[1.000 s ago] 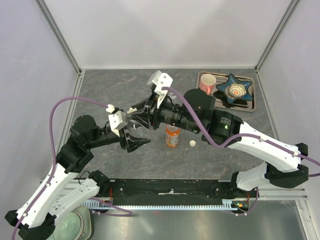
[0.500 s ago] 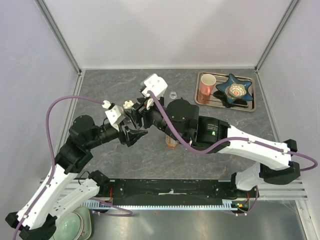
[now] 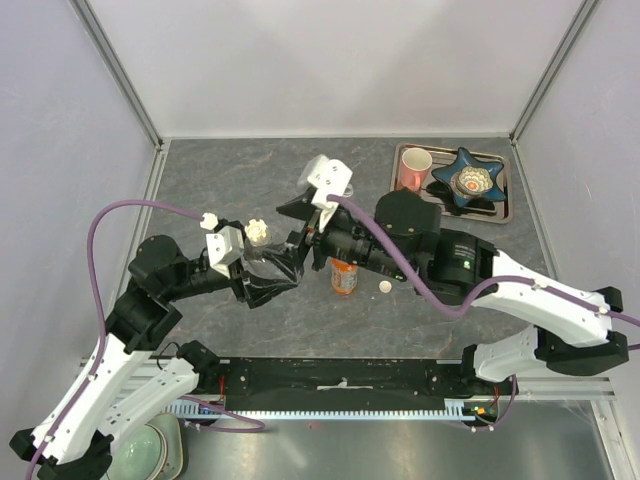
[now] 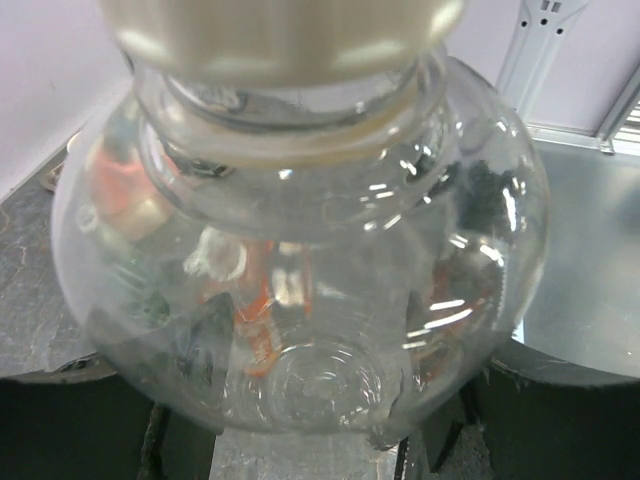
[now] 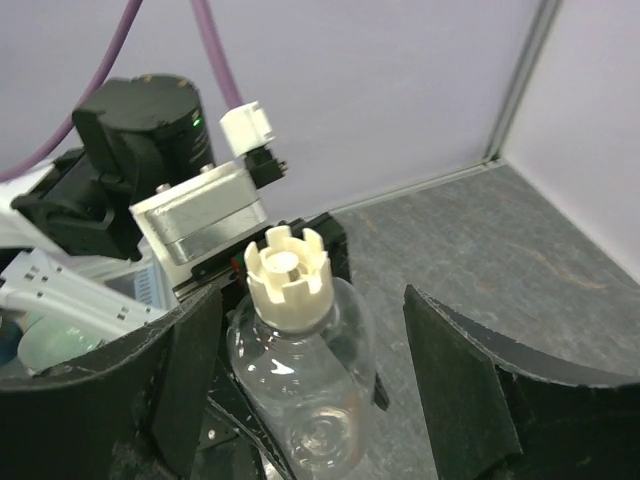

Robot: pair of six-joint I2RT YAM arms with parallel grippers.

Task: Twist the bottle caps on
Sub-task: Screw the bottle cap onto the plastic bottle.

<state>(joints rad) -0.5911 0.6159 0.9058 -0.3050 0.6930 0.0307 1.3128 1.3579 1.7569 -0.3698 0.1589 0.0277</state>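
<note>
My left gripper (image 3: 268, 272) is shut on a clear bottle (image 3: 262, 256), held up above the table with a white notched cap (image 3: 258, 232) on its neck. In the left wrist view the bottle (image 4: 300, 300) fills the frame and the cap (image 4: 280, 30) sits at the top. My right gripper (image 5: 325, 375) is open, its fingers (image 5: 190, 370) standing apart on either side of the cap (image 5: 288, 272) without touching it. An orange bottle (image 3: 344, 275) stands upright under the right arm. A loose white cap (image 3: 385, 287) lies just to its right.
A metal tray (image 3: 500, 212) at the back right holds a pink mug (image 3: 414, 166) and a blue star-shaped dish (image 3: 468, 180). A pale green bowl (image 3: 140, 455) sits off the table at the bottom left. Both arms cross over the table's middle.
My right gripper has opened and let go of the cap, but is still around it. The capped bottle stays in the left gripper, which shifted slightly.
</note>
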